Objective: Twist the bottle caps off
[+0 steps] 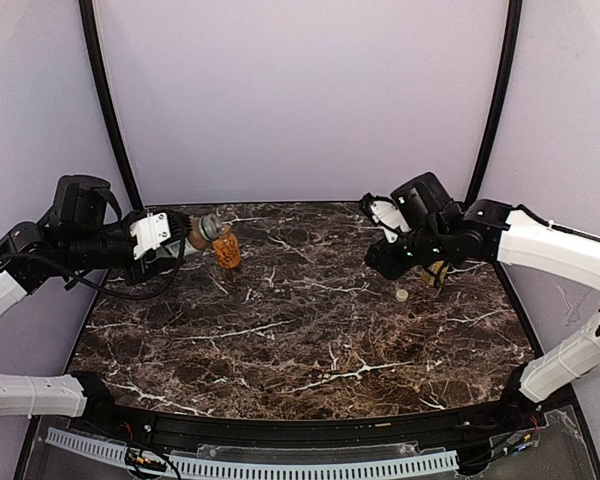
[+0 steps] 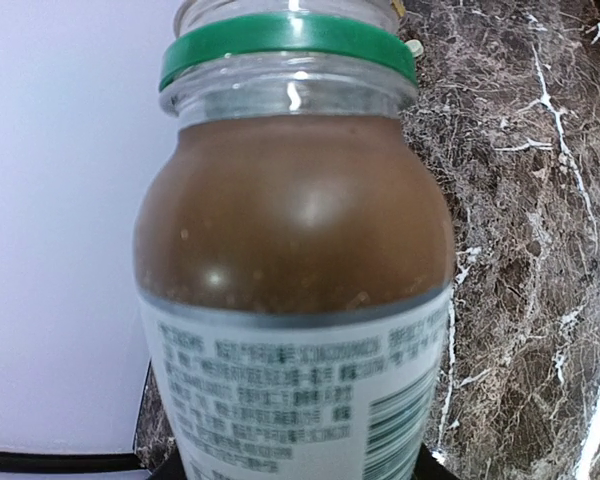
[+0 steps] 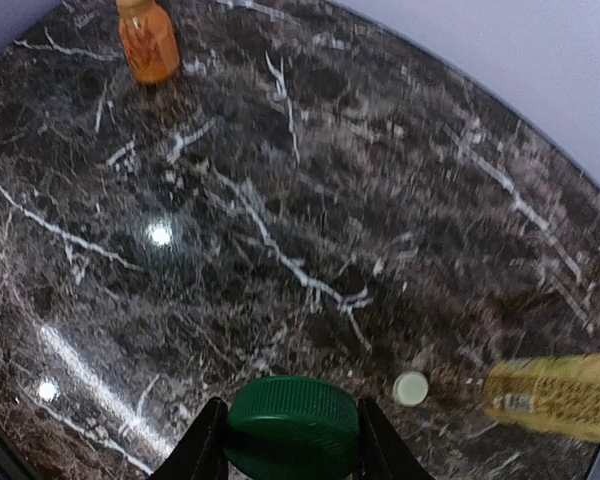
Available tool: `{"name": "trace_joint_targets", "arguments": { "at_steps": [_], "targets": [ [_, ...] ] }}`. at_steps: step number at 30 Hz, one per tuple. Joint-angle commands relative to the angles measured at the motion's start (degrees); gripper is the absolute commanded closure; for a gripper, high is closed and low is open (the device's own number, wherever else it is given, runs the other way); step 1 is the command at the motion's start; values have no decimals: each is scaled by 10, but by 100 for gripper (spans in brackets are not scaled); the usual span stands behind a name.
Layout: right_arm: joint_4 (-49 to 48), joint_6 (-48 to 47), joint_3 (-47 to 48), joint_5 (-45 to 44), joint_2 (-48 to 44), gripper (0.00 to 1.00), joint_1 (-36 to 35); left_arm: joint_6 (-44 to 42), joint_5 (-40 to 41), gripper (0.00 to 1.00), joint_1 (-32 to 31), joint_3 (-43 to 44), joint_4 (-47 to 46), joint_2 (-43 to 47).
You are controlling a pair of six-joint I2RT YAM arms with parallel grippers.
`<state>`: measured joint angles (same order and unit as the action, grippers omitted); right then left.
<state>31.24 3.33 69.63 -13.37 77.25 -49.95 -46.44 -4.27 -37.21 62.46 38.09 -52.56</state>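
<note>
My left gripper is shut on the small clear bottle with brown liquid and a white label, held above the table at the back left. Its mouth is open, with only a green ring on the neck. My right gripper is shut on the dark green cap, held above the table. The cream-white cap lies loose on the table, and also shows in the top view. The short orange bottle stands capped next to the clear bottle; it also shows in the right wrist view.
The yellow-green tea bottle is at the right, beside the cream cap and partly behind the right arm in the top view. Purple walls close in the back and sides.
</note>
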Motion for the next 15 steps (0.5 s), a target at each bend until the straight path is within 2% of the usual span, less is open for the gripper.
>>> {"name": "trace_joint_targets", "arguments": {
  "at_steps": [1, 6, 15],
  "targets": [
    [128, 192, -69, 80, 34, 100, 57, 62, -21, 73, 31, -43, -28, 46],
    [124, 207, -122, 105, 80, 100, 105, 97, -50, 73, 71, -84, -30, 93],
    [93, 214, -132, 118, 188, 100, 130, 140, -107, 72, 136, -134, -19, 185]
  ]
}}
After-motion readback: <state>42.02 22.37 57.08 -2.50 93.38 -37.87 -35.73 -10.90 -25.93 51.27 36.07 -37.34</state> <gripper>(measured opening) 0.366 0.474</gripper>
